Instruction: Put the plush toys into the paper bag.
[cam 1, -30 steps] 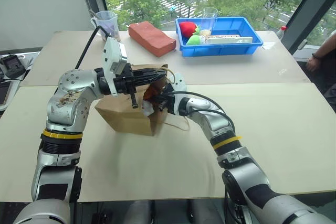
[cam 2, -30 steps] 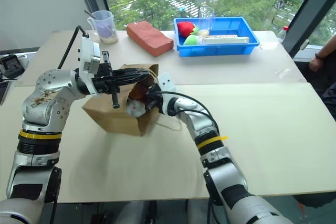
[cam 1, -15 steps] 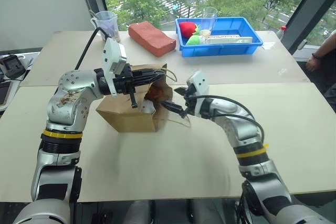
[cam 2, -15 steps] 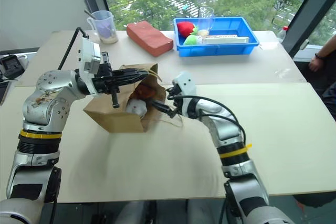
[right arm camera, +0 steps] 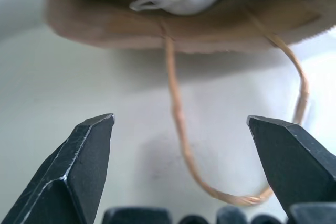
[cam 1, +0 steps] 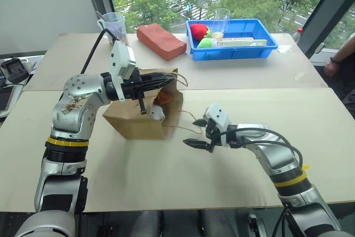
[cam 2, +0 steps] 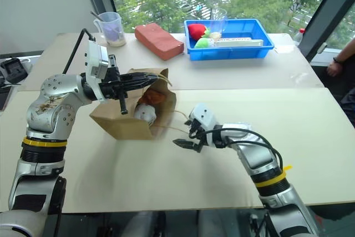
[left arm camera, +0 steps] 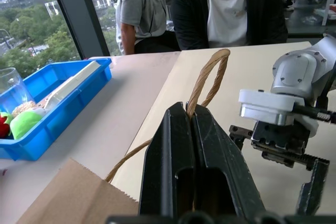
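Note:
The brown paper bag (cam 1: 130,123) lies on its side on the table with its mouth toward my right arm. My left gripper (cam 1: 166,77) is shut on the bag's upper cord handle (left arm camera: 207,77) and holds the mouth up. Inside the mouth lie the white plush toy (cam 1: 157,114) and, behind it, the brown plush toy (cam 1: 164,98). My right gripper (cam 1: 198,139) hovers low over the table a short way out from the mouth, open and empty. The bag's lower handle loop (right arm camera: 178,129) lies on the table between its fingers and the bag.
At the table's far side stand a blue bin (cam 1: 266,45) with red and green soft items, a reddish-brown block (cam 1: 161,40) and a measuring cup (cam 1: 112,26). A person's arm (cam 1: 338,62) rests at the right edge. Two people sit beyond the table (left arm camera: 220,9).
My right gripper has come out of the bag's mouth, moved right and down toward the table, and opened. The white toy stays in the bag. My left gripper has not moved.

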Available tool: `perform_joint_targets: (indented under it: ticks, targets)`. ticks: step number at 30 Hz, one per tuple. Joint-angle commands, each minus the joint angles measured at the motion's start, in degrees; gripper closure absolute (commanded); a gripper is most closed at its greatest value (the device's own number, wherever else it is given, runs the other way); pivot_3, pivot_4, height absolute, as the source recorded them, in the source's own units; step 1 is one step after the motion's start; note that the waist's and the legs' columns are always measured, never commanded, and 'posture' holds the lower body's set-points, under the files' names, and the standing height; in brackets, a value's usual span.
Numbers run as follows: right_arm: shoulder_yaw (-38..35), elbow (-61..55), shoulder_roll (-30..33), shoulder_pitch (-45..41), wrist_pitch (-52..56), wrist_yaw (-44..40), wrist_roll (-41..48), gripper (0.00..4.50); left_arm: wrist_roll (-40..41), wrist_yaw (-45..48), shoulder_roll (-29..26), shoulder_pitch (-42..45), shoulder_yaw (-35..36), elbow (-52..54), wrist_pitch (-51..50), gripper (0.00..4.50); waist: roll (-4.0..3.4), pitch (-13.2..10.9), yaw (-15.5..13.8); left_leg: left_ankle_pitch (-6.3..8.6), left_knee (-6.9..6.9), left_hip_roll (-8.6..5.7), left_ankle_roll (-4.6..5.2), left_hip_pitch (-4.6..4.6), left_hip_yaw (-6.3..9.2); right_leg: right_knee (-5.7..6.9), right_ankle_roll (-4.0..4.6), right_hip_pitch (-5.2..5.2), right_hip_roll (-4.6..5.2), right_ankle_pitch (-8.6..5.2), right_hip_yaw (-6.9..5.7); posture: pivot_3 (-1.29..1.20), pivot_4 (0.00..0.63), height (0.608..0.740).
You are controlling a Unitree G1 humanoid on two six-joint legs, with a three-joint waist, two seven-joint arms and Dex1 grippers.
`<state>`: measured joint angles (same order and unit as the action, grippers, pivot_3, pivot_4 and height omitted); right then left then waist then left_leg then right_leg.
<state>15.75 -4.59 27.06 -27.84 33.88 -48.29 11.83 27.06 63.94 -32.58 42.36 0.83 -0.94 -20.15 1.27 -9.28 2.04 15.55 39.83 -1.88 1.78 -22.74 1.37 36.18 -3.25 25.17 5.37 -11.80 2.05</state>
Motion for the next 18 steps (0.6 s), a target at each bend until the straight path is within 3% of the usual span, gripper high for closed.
perform_joint_targets:
  ticks: [1, 5, 10, 11, 18]
  targets:
    - [0.3, -0.4, -0.2, -0.5, -3.8, 0.5, -1.6, 1.27, 0.2, -0.4, -0.3, 1.1, 0.3, 1.9, 0.4, 4.5, 0.0, 0.0, -0.2, 0.0, 0.0, 0.0, 0.0, 0.0, 0.0, 0.0, 0.0, 0.0, 0.0, 0.0, -0.01, 0.0, 0.15, 0.74]
    - [-0.1, 0.3, 0.1, 0.1, -6.9, 1.3, -3.4, 2.52, 0.1, -0.5, -0.3, 1.1, 0.3, 1.8, 0.4, 4.5, 0.0, 0.0, -0.4, 0.0, -0.01, 0.0, 0.0, -0.01, 0.0, 0.01, 0.0, 0.0, 0.0, 0.0, -0.01, 0.0, 0.15, 0.74]
    - [-6.4, -6.3, -1.2, 1.7, -4.9, 5.2, 0.2, 4.29, -0.5, -1.6, 0.1, 1.9, 0.8, 0.2, 1.3, 4.5, 0.0, 0.0, -1.0, 0.0, -0.01, 0.0, 0.0, -0.01, 0.0, 0.0, 0.0, 0.01, -0.01, 0.0, -0.01, 0.0, 0.15, 0.74]
    - [-7.5, -8.4, -1.3, 2.0, -4.4, 5.9, 0.9, 4.47, -0.6, -1.8, 0.4, 2.3, 0.8, -0.6, 1.6, 4.5, 0.0, 0.0, -1.2, 0.0, -0.01, 0.01, 0.0, -0.02, 0.0, 0.0, 0.0, 0.01, 0.0, 0.0, -0.01, 0.0, 0.15, 0.74]
    - [-15.3, -24.2, -1.7, -0.4, 0.8, 12.8, 5.2, 4.47, -4.0, -4.3, 6.6, 13.6, 0.6, -17.0, 8.8, 4.5, 0.01, 0.0, -2.1, 0.0, 0.06, -0.07, 0.0, -0.04, 0.04, -0.05, 0.0, -0.03, 0.03, 0.0, -0.06, 0.0, 0.15, 0.74]
